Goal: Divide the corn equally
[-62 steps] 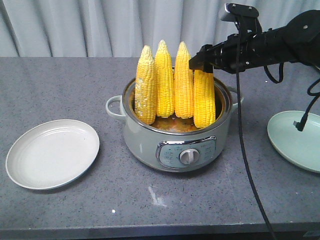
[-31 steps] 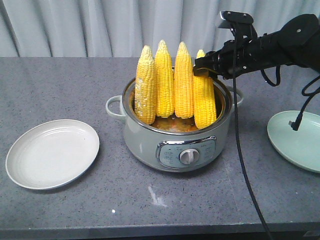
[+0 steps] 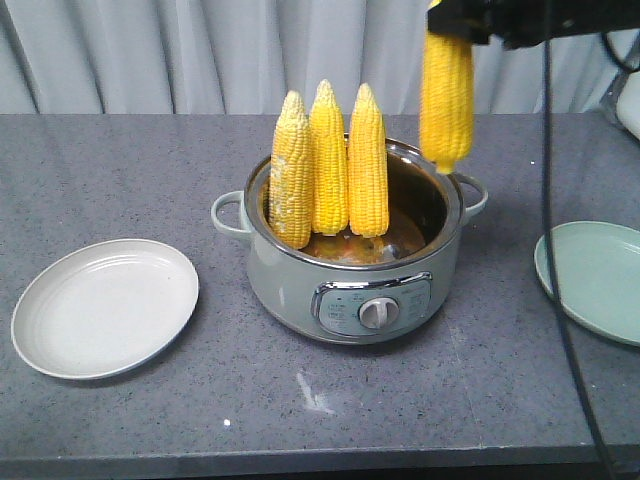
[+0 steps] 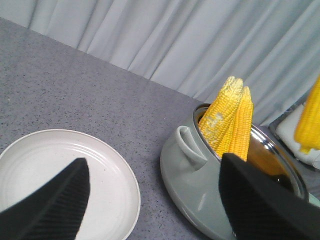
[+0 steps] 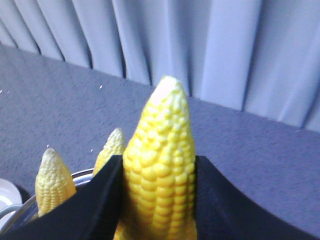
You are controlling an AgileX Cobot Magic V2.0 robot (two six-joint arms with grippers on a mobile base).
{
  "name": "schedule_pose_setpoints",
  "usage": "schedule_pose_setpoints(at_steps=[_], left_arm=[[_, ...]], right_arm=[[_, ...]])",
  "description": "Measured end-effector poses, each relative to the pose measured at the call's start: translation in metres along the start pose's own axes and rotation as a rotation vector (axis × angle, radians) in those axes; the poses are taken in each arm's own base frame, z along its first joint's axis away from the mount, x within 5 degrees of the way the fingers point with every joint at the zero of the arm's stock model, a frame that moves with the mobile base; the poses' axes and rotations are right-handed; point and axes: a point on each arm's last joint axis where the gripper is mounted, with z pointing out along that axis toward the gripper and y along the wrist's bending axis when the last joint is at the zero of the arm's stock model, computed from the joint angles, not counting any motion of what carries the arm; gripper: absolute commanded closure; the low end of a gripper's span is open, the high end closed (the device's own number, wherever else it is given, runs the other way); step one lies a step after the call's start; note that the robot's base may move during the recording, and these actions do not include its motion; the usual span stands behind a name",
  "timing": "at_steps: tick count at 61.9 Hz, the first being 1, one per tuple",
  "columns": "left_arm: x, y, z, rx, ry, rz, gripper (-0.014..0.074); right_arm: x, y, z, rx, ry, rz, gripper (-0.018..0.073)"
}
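I've now got one cob point(image 3: 446, 100) clear of the pot point(image 3: 290, 285), R jaws pinching it; L jaws prob spread; three left.

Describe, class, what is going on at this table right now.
The right arm's jaws are shut on one corn cob, holding it in the air above the right rim of the pot. Three more cobs stand upright in the pot. The white plate and green plate are both empty. The left arm's jaws stand open, facing the white plate.
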Motion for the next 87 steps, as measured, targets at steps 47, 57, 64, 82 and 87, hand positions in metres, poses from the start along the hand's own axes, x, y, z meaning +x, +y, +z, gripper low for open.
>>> schedule_pose_setpoints(at_steps=[47,57,64,82,87], left_arm=[[-0.034,-0.025,0.035,0.137,0.058,0.053,0.0083],[-0.033,-0.026,0.045,0.176,0.085,0.057,0.0083],[-0.031,-0.025,0.052,0.181,0.113,0.052,0.0083],[-0.025,-0.017,0.075,0.168,0.185,0.009,0.0083],[-0.024,-0.016,0.083,0.192,0.197,-0.008,0.0083]], right_arm=[[0.09,-0.184,-0.076,0.172,0.369,0.402,0.0505],[0.124,-0.211,-0.048,0.142,0.444,0.482,0.0501],[0.145,-0.225,-0.032,0.131,0.487,0.527,0.049],[0.161,-0.235,-0.026,0.163,0.551,0.543,0.0305],[0.162,-0.235,-0.027,0.17,0.556,0.547,0.019]])
